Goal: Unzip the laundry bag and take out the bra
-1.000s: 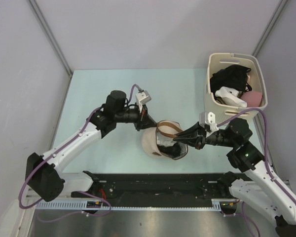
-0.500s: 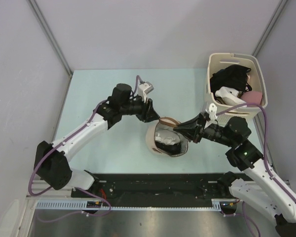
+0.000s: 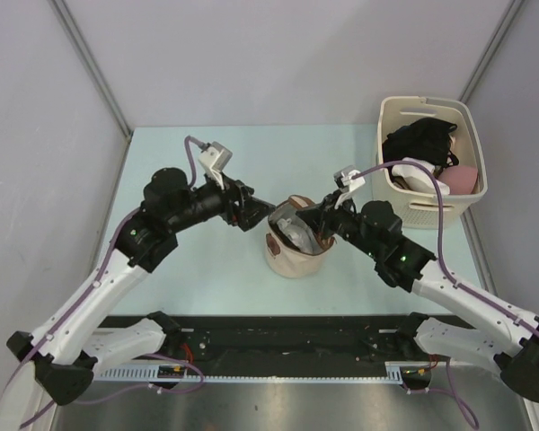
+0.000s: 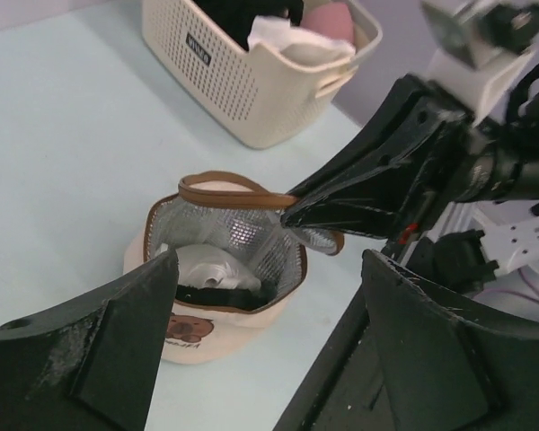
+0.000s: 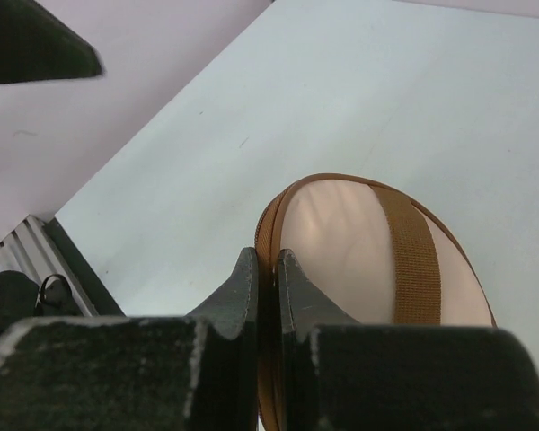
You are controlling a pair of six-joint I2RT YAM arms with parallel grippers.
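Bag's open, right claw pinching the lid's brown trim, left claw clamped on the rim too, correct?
Not quite: the left claw is open, gripping nothing, per the left wrist view. The right claw does pinch the laundry bag's brown trim.

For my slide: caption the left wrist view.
Right gripper pinches the unzipped laundry bag open by its trim; open left gripper hovers facing it.

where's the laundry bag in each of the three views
Top external: laundry bag at centre, between the two arms.
Left wrist: the bag lower centre, open, silver lining showing.
Right wrist: its cream flap right of centre.
Shared landmark: right gripper pinching the brown trim.
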